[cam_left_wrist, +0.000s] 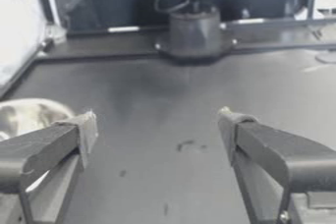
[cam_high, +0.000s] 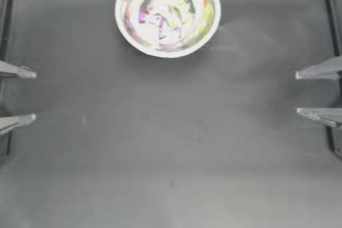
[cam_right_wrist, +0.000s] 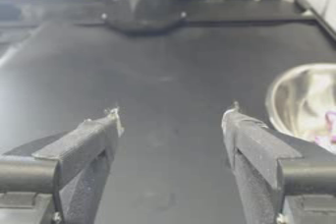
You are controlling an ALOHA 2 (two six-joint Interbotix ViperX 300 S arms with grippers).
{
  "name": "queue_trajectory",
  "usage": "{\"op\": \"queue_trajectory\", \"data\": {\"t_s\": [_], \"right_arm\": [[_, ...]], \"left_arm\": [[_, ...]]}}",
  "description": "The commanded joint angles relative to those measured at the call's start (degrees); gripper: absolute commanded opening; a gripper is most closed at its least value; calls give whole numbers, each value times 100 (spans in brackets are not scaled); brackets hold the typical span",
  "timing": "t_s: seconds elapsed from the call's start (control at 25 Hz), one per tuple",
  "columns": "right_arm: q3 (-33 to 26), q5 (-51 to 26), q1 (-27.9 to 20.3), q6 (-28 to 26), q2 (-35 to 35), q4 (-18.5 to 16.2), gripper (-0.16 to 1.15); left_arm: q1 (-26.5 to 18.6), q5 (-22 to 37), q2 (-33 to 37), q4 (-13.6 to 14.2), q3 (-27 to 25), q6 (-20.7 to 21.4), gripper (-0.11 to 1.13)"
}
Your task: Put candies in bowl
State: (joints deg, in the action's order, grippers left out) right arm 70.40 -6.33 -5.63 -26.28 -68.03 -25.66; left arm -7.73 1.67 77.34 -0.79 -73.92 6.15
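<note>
Candies (cam_high: 162, 22) blur into reflections inside the bowl (cam_high: 127, 32); their count is unclear.

Left gripper (cam_high: 19, 95): two slim grey fingers (cam_high: 16, 70) tapering to pale tips, seen from above as narrow wedges. In the left wrist view the same fingers (cam_left_wrist: 46, 147) were dark grey flat bars, each ending in a lighter, taped-looking pad, with a boxy grey block at the base.

Right gripper (cam_high: 312, 92): same build, grey tapered fingers (cam_high: 319, 68) with pale tips. Close up, fingers (cam_right_wrist: 259, 147) were dark, angular, with light worn tips and squared mounting blocks.

Far-off arm base (cam_left_wrist: 193, 34) was a dark rounded pedestal with a black cable looped above it.
</note>
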Motion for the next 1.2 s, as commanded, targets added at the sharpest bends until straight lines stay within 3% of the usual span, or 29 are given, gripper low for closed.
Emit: {"op": "queue_trajectory", "data": {"t_s": [0.04, 0.72, 1.2], "right_arm": [[-70, 9, -9, 9, -62, 9, 94], [220, -343, -9, 0, -949, 132, 94], [580, -703, -9, 9, -2136, 299, 94]], "left_arm": [[-9, 53, -18, 0, 70, 0, 103], [-167, 439, 378, -18, 70, -18, 103], [-290, 756, 870, -62, -18, -35, 103]]}}
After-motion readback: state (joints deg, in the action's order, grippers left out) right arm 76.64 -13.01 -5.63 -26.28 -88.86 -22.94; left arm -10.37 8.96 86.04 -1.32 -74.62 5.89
